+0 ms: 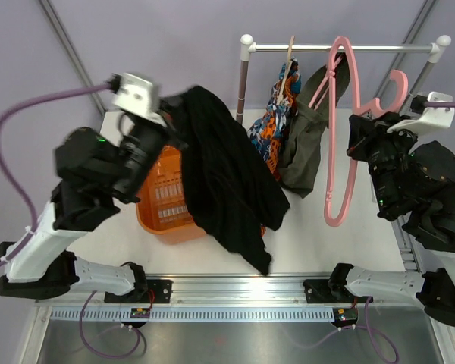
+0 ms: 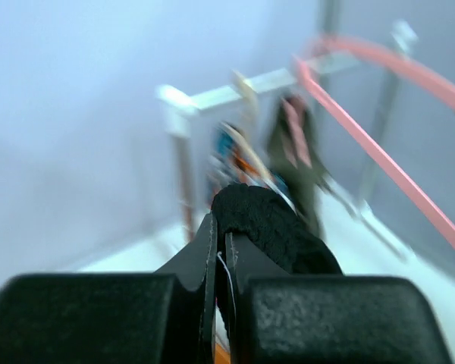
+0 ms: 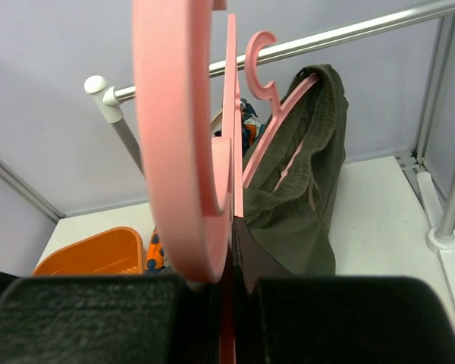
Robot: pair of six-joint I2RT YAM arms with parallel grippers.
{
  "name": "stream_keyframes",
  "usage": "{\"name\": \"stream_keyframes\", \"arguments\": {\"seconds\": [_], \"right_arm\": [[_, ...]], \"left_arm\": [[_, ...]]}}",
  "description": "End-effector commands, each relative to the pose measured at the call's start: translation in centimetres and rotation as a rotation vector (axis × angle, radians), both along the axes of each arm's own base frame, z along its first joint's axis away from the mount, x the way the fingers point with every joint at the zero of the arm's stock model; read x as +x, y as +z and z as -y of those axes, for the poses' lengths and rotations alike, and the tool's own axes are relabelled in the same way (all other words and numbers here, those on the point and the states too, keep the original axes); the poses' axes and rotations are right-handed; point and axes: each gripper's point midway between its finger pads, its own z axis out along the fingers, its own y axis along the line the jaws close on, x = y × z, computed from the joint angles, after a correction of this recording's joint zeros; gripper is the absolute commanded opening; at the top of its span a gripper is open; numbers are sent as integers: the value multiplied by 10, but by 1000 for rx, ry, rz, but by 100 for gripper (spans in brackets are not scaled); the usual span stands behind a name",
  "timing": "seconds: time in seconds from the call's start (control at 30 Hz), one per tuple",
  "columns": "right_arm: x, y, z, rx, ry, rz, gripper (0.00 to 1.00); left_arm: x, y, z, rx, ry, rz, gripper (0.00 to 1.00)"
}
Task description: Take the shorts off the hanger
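My left gripper (image 1: 167, 121) is shut on the waistband of the black shorts (image 1: 220, 182), which hang free above the orange basket and the table. In the left wrist view the jaws (image 2: 221, 227) pinch the black cloth (image 2: 277, 224). My right gripper (image 1: 358, 133) is shut on an empty pink hanger (image 1: 336, 220), held clear of the rail; it fills the right wrist view (image 3: 174, 136). The olive green shorts (image 1: 303, 144) hang on a second pink hanger (image 3: 277, 106) on the rail. The patterned shorts (image 1: 271, 125) hang next to them on a wooden hanger.
A white-ended metal rail (image 1: 364, 48) stands at the table's back right, on grey posts. An orange basket (image 1: 163, 197) sits left of centre, partly under the black shorts; it also shows in the right wrist view (image 3: 91, 254).
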Motion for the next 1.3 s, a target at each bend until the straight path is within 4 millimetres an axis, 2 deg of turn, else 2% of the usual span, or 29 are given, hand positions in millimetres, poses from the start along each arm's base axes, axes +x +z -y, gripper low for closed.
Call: {"name": "stream_keyframes", "arguments": {"seconds": [0.0, 0.07, 0.1, 0.23, 0.27, 0.4, 0.43, 0.6, 0.67, 0.7, 0.73, 0.8, 0.83, 0.9, 0.93, 0.97, 1.03, 1.07, 1.1, 1.13, 1.17, 1.2, 1.23, 1.27], "right_arm": [[-7, 8, 18, 56, -45, 8, 0], [-8, 5, 19, 47, -45, -3, 0], [-10, 4, 22, 51, -46, -4, 0], [-13, 1, 27, 46, -52, -10, 0], [-12, -2, 27, 36, -55, -17, 0], [-14, -5, 32, 43, -63, -14, 0], [-15, -4, 32, 45, -63, -13, 0], [-15, -7, 32, 37, -58, -24, 0], [-16, -8, 32, 36, -53, -26, 0], [-17, -9, 32, 39, -52, -26, 0], [-17, -9, 32, 37, -50, -26, 0], [-17, -11, 32, 33, -49, -32, 0], [-17, -11, 32, 33, -47, -33, 0], [-18, -12, 33, 28, -49, -37, 0], [-18, -13, 34, 23, -52, -40, 0], [-18, -15, 34, 22, -55, -43, 0], [-19, -15, 36, 27, -55, -42, 0], [-21, -16, 38, 36, -53, -39, 0], [-21, -17, 39, 39, -51, -38, 0], [-22, -18, 39, 44, -51, -37, 0], [-22, -21, 39, 43, -51, -42, 0], [-23, -22, 42, 52, -52, -39, 0], [-24, -24, 42, 53, -55, -41, 0], [-24, -27, 43, 53, -60, -46, 0]], "left_arm": [[4, 100, -81, -245, 189, 188, 0], [6, 121, -95, -279, 241, 239, 0], [0, 143, -116, -326, 276, 287, 0], [-5, 168, -142, -377, 340, 369, 0], [-4, 168, -145, -377, 355, 370, 0], [7, 152, -144, -357, 410, 370, 0], [16, 141, -139, -321, 425, 363, 0], [43, 118, -138, -310, 448, 300, 0], [54, 118, -144, -305, 464, 308, 0], [61, 114, -139, -300, 439, 285, 0], [74, 110, -143, -282, 470, 274, 0], [82, 110, -144, -300, 459, 257, 0], [95, 105, -148, -286, 485, 246, 0], [103, 103, -148, -294, 469, 224, 0], [115, 96, -152, -281, 492, 204, 0], [121, 86, -150, -298, 482, 161, 0], [143, 44, -139, -259, 481, 71, 0], [139, 33, -139, -315, 470, 39, 0], [144, 11, -140, -329, 493, -2, 0], [161, -55, -131, -269, 517, -113, 0], [157, -73, -133, -345, 514, -152, 0], [161, -107, -132, -353, 536, -220, 0], [168, -177, -128, -307, 559, -352, 0], [170, -211, -118, -403, 524, -453, 0]]}}
